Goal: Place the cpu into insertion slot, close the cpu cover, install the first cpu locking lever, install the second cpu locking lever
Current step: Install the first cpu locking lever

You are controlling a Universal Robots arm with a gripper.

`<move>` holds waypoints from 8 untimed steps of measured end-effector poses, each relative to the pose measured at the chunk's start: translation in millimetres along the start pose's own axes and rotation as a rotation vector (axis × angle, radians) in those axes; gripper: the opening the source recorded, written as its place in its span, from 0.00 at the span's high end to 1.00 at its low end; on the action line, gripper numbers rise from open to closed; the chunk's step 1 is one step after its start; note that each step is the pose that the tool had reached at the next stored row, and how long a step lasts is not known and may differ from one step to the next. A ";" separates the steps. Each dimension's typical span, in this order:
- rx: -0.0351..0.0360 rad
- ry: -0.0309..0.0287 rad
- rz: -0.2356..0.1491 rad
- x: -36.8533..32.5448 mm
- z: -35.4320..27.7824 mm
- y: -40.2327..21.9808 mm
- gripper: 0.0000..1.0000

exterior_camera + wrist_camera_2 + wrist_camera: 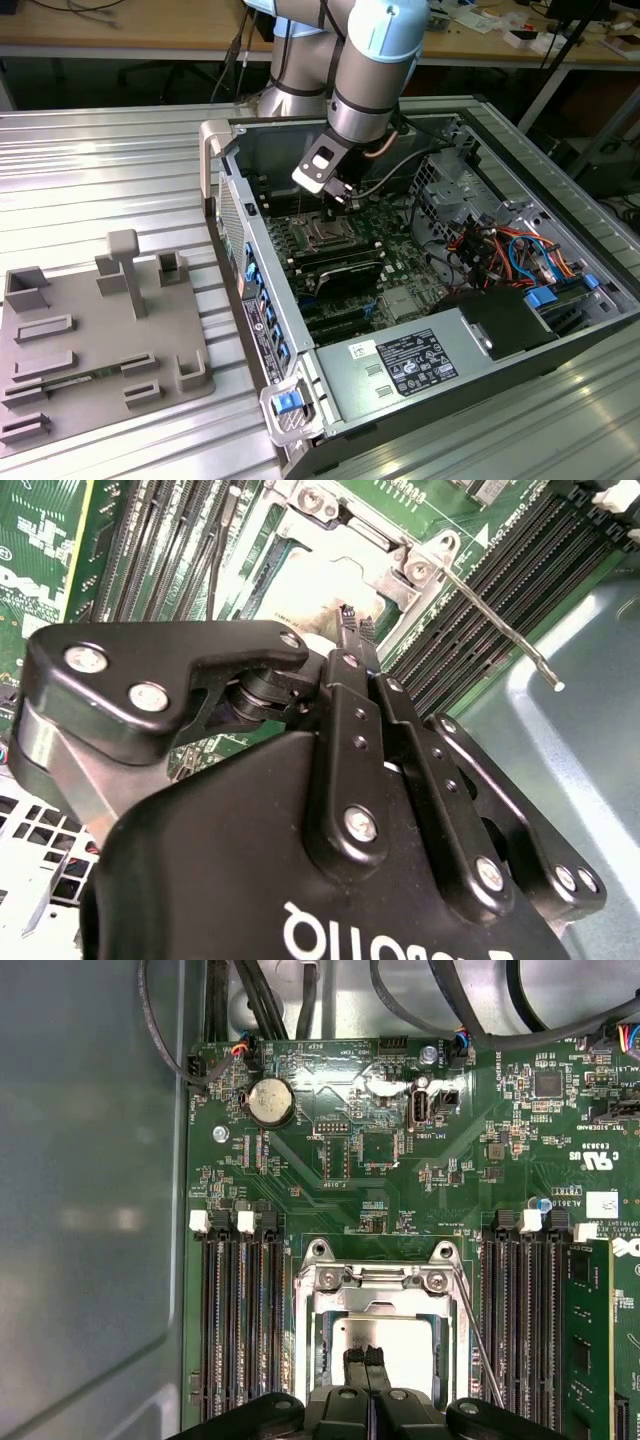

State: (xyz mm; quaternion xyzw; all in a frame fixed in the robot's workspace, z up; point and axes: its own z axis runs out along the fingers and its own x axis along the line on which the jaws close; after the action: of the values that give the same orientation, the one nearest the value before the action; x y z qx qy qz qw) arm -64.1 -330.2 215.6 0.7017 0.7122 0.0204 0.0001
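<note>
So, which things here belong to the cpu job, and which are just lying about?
Job:
gripper
cpu
cpu cover
locking levers

Lying about:
memory slots
coin battery
grey fixture tray
white-labelled box

There is one robot arm (365,70) and one open computer case (255,300), with one green circuit board (330,1170) inside. On the board are one round silver battery (270,1102), one cpu cover (385,1305) and two thin metal levers (478,1340). Four white clips (198,1222) sit at the ends of the long black memory slots (235,1330). There is one grey box (400,365) with a white label, and one grey holder (100,330) on the bench (100,160).
</note>
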 end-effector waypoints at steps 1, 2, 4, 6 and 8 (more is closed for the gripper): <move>0.0000 0.0000 0.000 0.0 0.0 0.1 0.89; 0.0000 0.0000 0.000 0.0 0.0 0.1 0.89; 0.0000 0.0000 0.000 0.0 0.0 0.3 0.89; 0.0000 0.0000 0.000 0.1 -0.1 0.3 0.89; -0.0001 0.0013 -0.001 0.1 -1.6 0.4 0.89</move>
State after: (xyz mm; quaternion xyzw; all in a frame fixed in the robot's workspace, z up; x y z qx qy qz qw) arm -63.8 -330.1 217.3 0.7014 0.7124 0.0209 -0.0003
